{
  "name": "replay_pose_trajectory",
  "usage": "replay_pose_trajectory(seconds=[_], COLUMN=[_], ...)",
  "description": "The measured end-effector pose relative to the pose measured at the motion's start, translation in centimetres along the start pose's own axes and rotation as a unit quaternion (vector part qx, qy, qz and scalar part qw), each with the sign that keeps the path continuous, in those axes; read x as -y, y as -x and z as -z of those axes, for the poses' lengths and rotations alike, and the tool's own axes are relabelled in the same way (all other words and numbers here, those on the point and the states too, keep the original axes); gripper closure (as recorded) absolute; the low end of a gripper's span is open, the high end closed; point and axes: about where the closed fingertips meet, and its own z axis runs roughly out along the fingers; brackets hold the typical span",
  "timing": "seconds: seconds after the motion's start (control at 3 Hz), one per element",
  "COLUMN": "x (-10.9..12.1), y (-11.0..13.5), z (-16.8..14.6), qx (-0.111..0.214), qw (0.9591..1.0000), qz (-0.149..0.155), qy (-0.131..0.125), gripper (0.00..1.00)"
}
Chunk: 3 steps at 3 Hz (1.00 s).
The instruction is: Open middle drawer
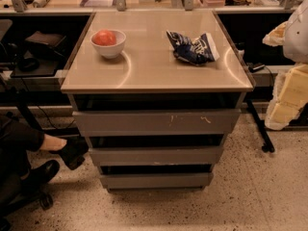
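Observation:
The middle drawer (156, 156) is a plain grey front, second of three in the cabinet under the tan tabletop (154, 66). A dark gap runs above it and none of its inside shows. Above it is the taller front with pale scratch marks (156, 122). Below it is the narrow bottom front (156, 180). My arm comes in at the right edge. The gripper (275, 35) is at the upper right, beside the table's right side, well above and to the right of the drawers and touching nothing.
A white bowl with a red fruit (108, 42) and a blue chip bag (193, 48) lie on the tabletop. A seated person's legs and shoes (53, 153) are at the left near the cabinet. A black stand leg (262, 129) is on the floor at the right.

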Motion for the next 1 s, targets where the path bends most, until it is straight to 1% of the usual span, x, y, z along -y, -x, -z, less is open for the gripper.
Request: replay_pose_trajectory(seconds=[0.33,0.67,1.0], x=[0.0,-0.2,-2.1], y=[0.0,0.5,1.3], z=[0.0,-1.9,-6.8], qx=[0.0,0.018,0.064], qw=[1.0,0.9998,0.9977], qz=[0.0,0.003,0.015], qy=[0.0,0.0,0.016], gripper=[0.0,0.0,0.0])
